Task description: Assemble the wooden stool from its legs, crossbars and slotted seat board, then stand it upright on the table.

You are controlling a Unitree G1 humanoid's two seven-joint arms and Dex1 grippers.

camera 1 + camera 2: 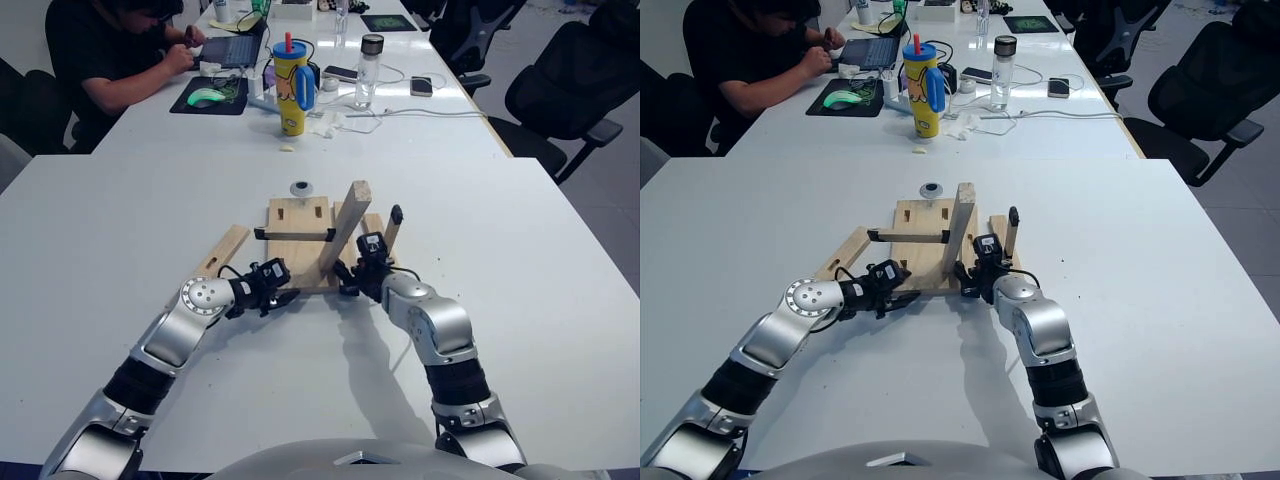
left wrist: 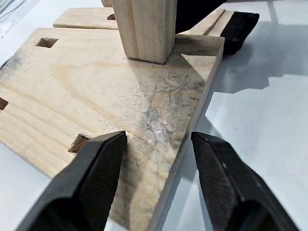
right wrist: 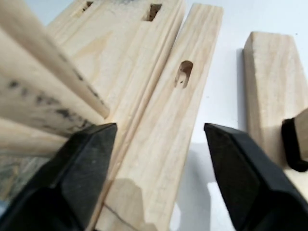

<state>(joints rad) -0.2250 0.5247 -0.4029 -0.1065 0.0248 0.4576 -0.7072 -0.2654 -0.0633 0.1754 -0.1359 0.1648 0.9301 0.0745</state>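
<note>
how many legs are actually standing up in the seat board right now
1. One leg stands, slightly tilted, at the near right corner of the seat board. A left piece and a right piece lie flat beside it, not inserted.

Seat board: one, a single seat board (image 1: 293, 213).
Legs: four, count them: standing leg (image 1: 347, 222), left leg (image 1: 226, 250), slotted leg (image 3: 168, 120), outer leg (image 3: 267, 82).
Crossbars: two, both black-tipped: flat crossbar (image 1: 295, 235), tilted crossbar (image 1: 393, 230).
Pincers: two: left pincer (image 2: 159, 139), right pincer (image 3: 160, 129).
Drinks behind: one yellow tumbler (image 1: 290, 95), one clear bottle (image 1: 368, 72).
Round bits: one small disc (image 1: 300, 188).
</note>
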